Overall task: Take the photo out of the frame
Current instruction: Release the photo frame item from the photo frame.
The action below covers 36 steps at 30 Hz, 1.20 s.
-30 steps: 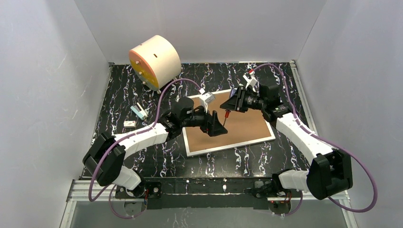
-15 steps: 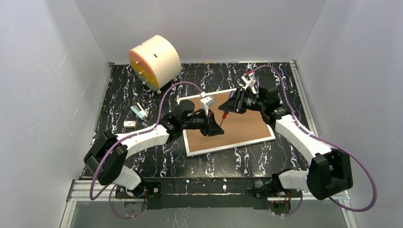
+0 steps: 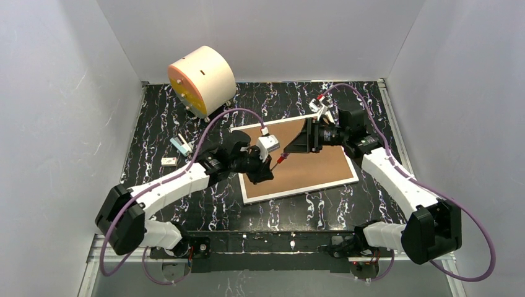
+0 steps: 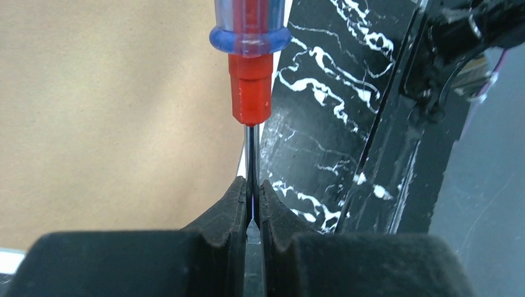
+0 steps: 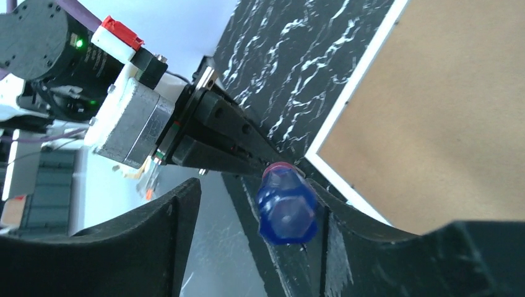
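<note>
Marbled table point(image 3: 186, 204): frame point(image 3: 316, 167) face down, long axis running left-right.

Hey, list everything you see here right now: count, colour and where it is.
frame: 1, white rim, brown back up, table middle
screwdriver: 1, red and blue handle, above the frame
cylinder: 1, cream, orange face, back left
clip: 1, teal and white, left of frame
block: 1, white, beside clip
table: 1, black, white veins
left gripper: 1, black, shut on screwdriver shaft
right gripper: 1, black, open around screwdriver handle
</note>
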Motion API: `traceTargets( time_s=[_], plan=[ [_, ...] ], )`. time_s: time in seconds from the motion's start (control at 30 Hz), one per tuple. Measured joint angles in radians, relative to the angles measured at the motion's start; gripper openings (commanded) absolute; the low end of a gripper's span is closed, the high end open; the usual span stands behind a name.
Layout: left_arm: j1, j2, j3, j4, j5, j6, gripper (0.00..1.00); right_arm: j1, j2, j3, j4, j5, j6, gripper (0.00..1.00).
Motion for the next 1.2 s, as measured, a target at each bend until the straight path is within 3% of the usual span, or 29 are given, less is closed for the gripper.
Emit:
traceTargets(
  time_s=[0.1, 0.2, 0.33, 0.5, 0.67, 0.77, 1.0, 1.07, 1.17, 1.2],
  plan=[
    [0.000, -0.047, 0.002, -0.066, -0.009, 0.087, 0.00, -0.002, 0.013, 0.021, -0.024, -0.071, -0.019, 0.60],
    [0.000, -0.076, 0.014, -0.136, -0.014, 0.161, 0.00, -0.002, 0.040, 0.039, -0.040, -0.127, -0.039, 0.49],
    [0.000, -0.071, 0.044, -0.199, -0.018, 0.231, 0.00, -0.002, 0.075, 0.048, -0.059, -0.174, -0.057, 0.43],
    [0.000, -0.072, 0.049, -0.239, -0.023, 0.257, 0.00, 0.011, 0.111, 0.059, -0.087, -0.154, -0.111, 0.03],
    [0.000, -0.071, 0.051, -0.276, -0.047, 0.263, 0.02, 0.027, 0.135, 0.062, -0.105, -0.137, -0.136, 0.01],
    [0.000, -0.071, 0.051, -0.275, -0.068, 0.262, 0.12, 0.033, 0.135, 0.062, -0.093, -0.117, -0.124, 0.01],
    [0.000, -0.077, 0.013, -0.182, -0.151, 0.203, 0.46, 0.045, 0.119, 0.020, -0.008, -0.085, -0.043, 0.01],
    [0.000, -0.077, 0.004, -0.162, -0.166, 0.184, 0.60, 0.049, 0.117, 0.012, 0.007, -0.075, -0.031, 0.01],
    [0.000, -0.087, -0.022, -0.117, -0.196, 0.147, 0.91, 0.053, 0.111, 0.001, 0.024, -0.044, -0.014, 0.01],
    [0.000, -0.096, -0.036, -0.100, -0.209, 0.134, 0.95, 0.054, 0.108, -0.002, 0.031, -0.031, -0.008, 0.01]
  ],
)
